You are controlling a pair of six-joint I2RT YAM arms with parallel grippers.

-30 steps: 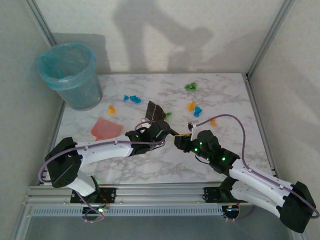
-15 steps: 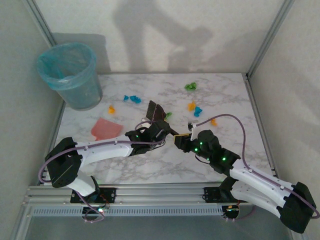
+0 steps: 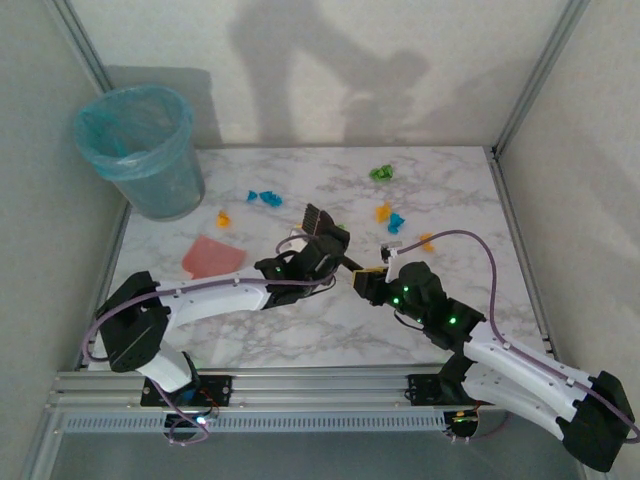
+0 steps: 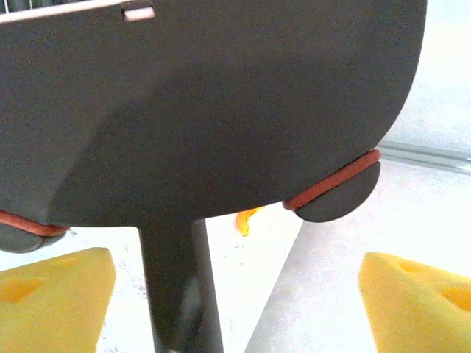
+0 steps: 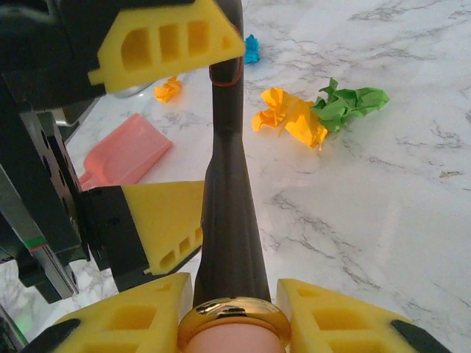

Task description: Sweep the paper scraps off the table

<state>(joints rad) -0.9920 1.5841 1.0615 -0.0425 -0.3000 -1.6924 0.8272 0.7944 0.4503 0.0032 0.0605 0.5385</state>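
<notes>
Broadly, the marbled counter (image 3: 450,190) takes up the middle of the top view, with a blue-lined bin (image 3: 140,150) at its upper left corner. Both arms extend from the bottom edge and meet near the centre. A flat pink dustpan (image 3: 212,258) lies left of centre, below the bin and apart from it.

The brush (image 3: 318,221) sits at the centre, its dark head toward the top of the frame and its handle running down and to the right. The right fingers (image 3: 366,280) are clamped on the end of that handle; in the right wrist view they press on either side of it, beside a gold ring. The left fingers (image 3: 332,243) stand wide around the handle nearer the head. In the left wrist view they sit at the two lower corners, far apart.

The scraps (image 3: 381,173) lie scattered over the counter's upper half:
- a green one is near the top
- a blue pair (image 3: 265,197) and an orange one (image 3: 223,217) are right of the bin
- orange (image 3: 383,211) and blue (image 3: 397,222) ones are right of the brush head
- another orange one (image 3: 427,242) is lower right of those

In the right wrist view an orange scrap (image 5: 291,118) and a green one (image 5: 349,99) touch, just right of the handle.
</notes>
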